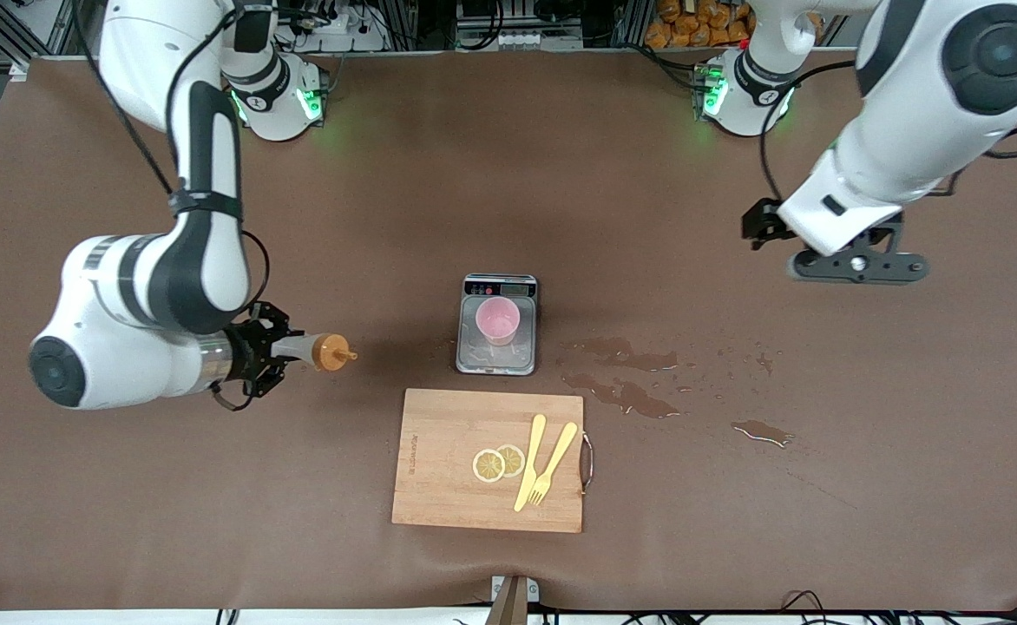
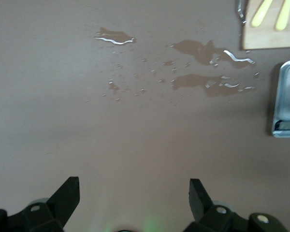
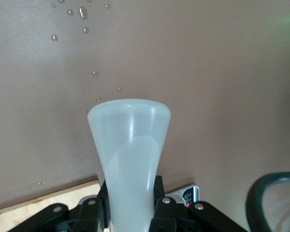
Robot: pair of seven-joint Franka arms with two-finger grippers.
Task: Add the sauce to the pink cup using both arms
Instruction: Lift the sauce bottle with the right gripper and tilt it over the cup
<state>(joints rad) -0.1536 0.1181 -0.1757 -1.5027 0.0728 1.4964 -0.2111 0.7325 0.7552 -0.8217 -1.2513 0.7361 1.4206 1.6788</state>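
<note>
The right gripper hangs over the brown table cover toward the right arm's end, its fingers clamped on the sauce bottle, which it carries lying sideways, the orange nozzle cap pointing toward the scale. In the right wrist view the bottle's translucent body rises from between the black fingers, widening to its flat base, with water droplets scattered on the cover around it.

At the middle of the table, the pink cup stands upright on the steel plate of a small digital kitchen scale, whose display strip lies on the side farther from the front camera. Just nearer to that camera lies a wooden cutting board with a metal handle at the edge toward the left arm's end. On the board rest two overlapping lemon slices and, beside them, a yellow plastic knife and a yellow plastic fork, the pair angled close together.

Puddles of spilled liquid darken the cover beside the scale and board, trailing toward the left arm's end, with another patch well apart.

The left gripper is over bare cover toward the left arm's end, moving; the left wrist view shows its two black fingers spread wide apart and holding nothing, with the puddles, a corner of the board and the scale's edge in sight.
</note>
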